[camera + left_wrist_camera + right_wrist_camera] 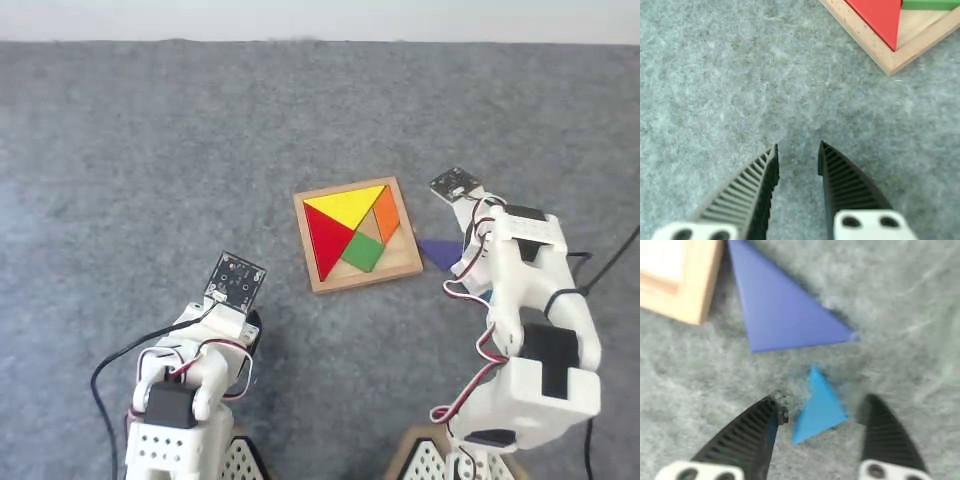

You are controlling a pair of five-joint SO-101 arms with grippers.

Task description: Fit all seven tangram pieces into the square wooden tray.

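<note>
Right pincer [821, 401]: wide open, empty, set astride small triangle [817, 407], about four o'clock of tray [368, 280]. Grasp is judged pending. Closing on it is required.

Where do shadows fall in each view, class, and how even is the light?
High view: even light, a faint shadow along the wooden tray's near rim. Right wrist view: dark shadow between the tray and the dark blue triangle, another beside the light blue triangle. Left wrist view: grey mat evenly lit.

We log tray [368, 281]: pale smooth wood | table cloth [150, 150]: fuzzy, matt | dark blue triangle [780, 315]: smooth | left gripper fingers [850, 185]: black ribbed plastic
</note>
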